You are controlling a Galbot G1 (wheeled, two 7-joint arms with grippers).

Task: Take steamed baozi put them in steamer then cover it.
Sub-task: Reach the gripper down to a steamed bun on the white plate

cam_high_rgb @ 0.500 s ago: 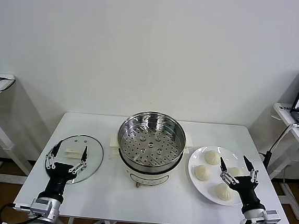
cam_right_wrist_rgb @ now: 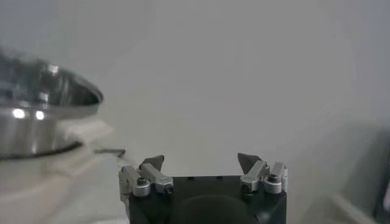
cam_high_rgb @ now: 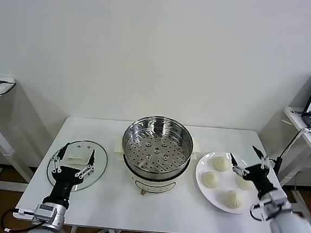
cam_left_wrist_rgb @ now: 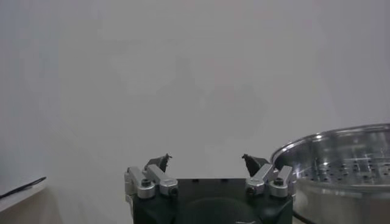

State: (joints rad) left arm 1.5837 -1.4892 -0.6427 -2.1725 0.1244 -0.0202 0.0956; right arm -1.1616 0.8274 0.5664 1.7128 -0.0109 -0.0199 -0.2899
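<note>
The right gripper (cam_high_rgb: 249,160), fingers apart, hovers over the plate (cam_high_rgb: 204,181) of steamed baozi (cam_high_rgb: 220,163), none yet in the steamer (cam_high_rgb: 157,145). Next, I'd judge, it must drop onto one bun. The left gripper (cam_high_rgb: 75,160), also spread, waits above the lid (cam_high_rgb: 98,166).
</note>
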